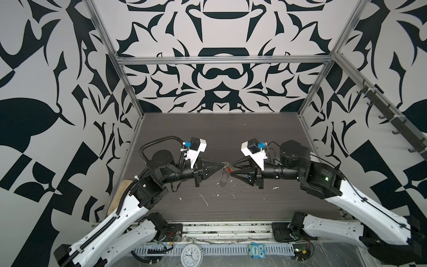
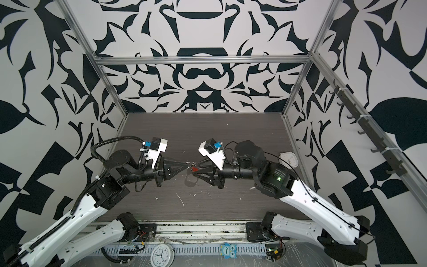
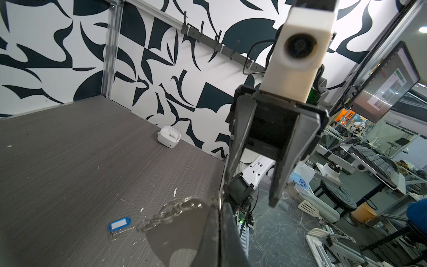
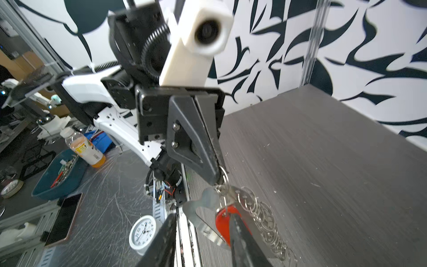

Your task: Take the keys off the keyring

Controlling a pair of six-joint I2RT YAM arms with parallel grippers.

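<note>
Left claw (image 4: 218,178) clenches the keyring (image 4: 263,215) above the table (image 1: 231,138); right claw (image 1: 232,169) stands released beside the hanging red key (image 4: 222,220); blue key (image 3: 119,223) lies on the table.

Between the black fingers of the right gripper (image 1: 231,169) the red key (image 4: 223,219) shows bright scarlet. The keyring (image 4: 265,217) at the black left gripper (image 4: 216,176) is shiny silver. Below the right gripper, the blue key (image 3: 119,223) carries a white label. The table (image 1: 231,138) is dark grey wood-grain, flecked white. The walls (image 1: 219,34) swirl black on white.
</note>
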